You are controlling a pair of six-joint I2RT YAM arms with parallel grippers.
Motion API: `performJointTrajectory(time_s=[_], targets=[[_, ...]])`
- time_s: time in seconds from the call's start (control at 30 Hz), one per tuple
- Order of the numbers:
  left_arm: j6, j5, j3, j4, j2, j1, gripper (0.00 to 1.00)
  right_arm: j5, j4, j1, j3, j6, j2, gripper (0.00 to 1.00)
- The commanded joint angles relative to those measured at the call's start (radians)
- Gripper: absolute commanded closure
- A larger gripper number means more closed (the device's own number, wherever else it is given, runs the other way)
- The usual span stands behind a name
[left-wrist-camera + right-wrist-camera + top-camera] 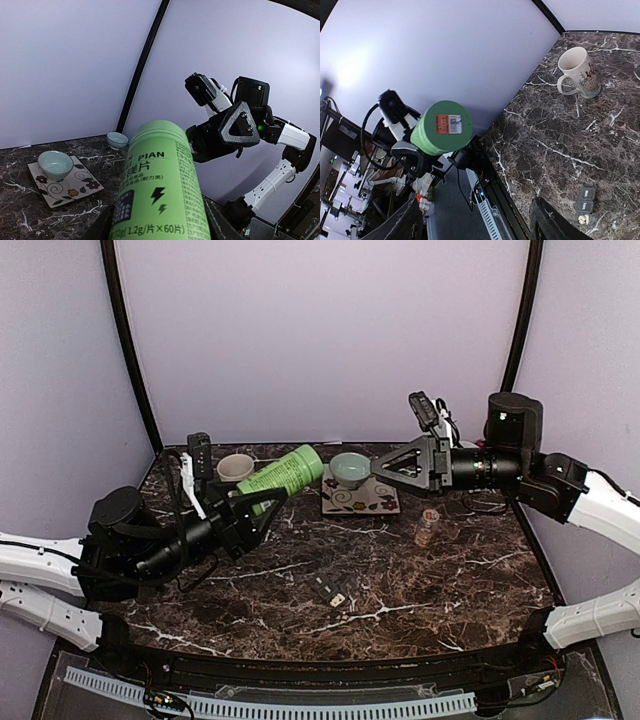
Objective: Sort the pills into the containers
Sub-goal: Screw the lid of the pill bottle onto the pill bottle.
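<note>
Grippers: two, left gripper [266,500] and right gripper [374,470]
Green bottle [288,473]: one
Cream mug [235,468]: one
Pale green bowl [350,469]: one on tile; second small bowl [117,140] by far pole, left wrist view only
Floral tile [380,505]: one
Small clear bottle [427,528]: one
Container strip [330,590]: one, three compartments
Pills: too small to count

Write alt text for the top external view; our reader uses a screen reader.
The left end effector holds a green bottle on its side above a dark marble table, far end facing the open right end effector. Below: a grey container strip, a mug, a bowl on a tile.
</note>
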Motion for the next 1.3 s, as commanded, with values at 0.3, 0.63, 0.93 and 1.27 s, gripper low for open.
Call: performJointTrajectory(time_s=[0.3, 0.63, 0.93, 1.27], targets=[[-0.312, 0.463, -0.017, -0.027, 0.007, 0.162, 1.0, -0.168, 0.085, -0.006, -0.007, -0.11, -0.018, 0.25], [-0.407, 0.625, -0.014, 0.055, 0.068, 0.22, 1.0, -0.205, 0.054, 0.018, 0.005, -0.138, 0.006, 0.24], [-0.467, 0.715, -0.015, 0.112, 0.101, 0.252, 1.0, -0.208, 0.004, 0.041, 0.015, -0.185, 0.04, 0.24], [-0.518, 0.798, -0.004, 0.16, 0.153, 0.276, 1.0, -0.236, -0.002, 0.056, 0.041, -0.195, 0.071, 0.23]])
